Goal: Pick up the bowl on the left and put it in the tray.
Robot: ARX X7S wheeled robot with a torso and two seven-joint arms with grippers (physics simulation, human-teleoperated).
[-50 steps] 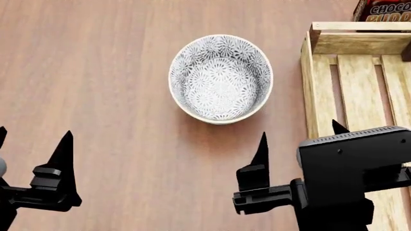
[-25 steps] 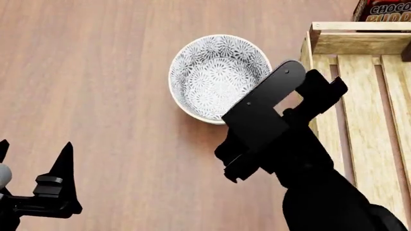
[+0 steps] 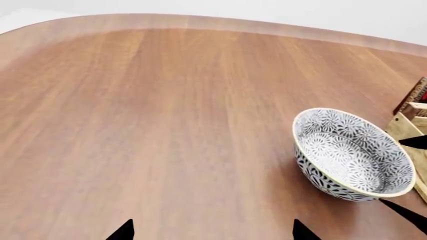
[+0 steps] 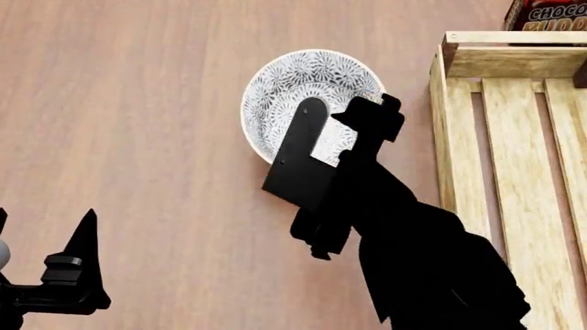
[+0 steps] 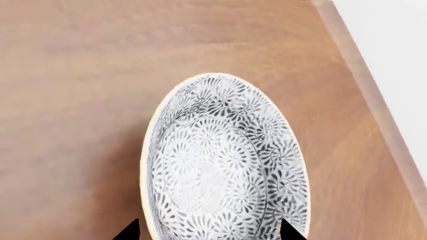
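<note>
**Operator:** Wooden surface (image 4: 137, 103), status check, from the left across. Which step is in hand?

**Technician:** Approach, prior to the grasp. The left claw (image 4: 41, 275) is low at the near left edge of the head view, well apart from the bowl (image 4: 284, 82). Its tips show spread in the left wrist view, so it is open and carrying nothing. The bowl rests upright on the surface, not lifted, just left of the tray (image 4: 513, 172) and outside it. The right arm hangs over the bowl's near right side. In the right wrist view the right claw (image 5: 208, 231) shows two tips apart near the bowl's near rim (image 5: 150, 165), jaws spread and nothing between them.

**Operator:** What does the next move call for?

**Technician:** In my judgement, a descent until one tip sits inside the rim and one outside, then closure on the wall, a lift and a carry rightward over the tray's low side. Whether the tips already touch the ceramic cannot be told.

**Operator:** Anything around it or in the way?

**Technician:** A chocolate pudding box (image 4: 548, 14) stands at the far right corner, behind the tray. The tray's near slats look bare. The likely hazard is the tray's left wall (image 4: 438, 124), close beside the bowl: lift clear before moving across.
</note>
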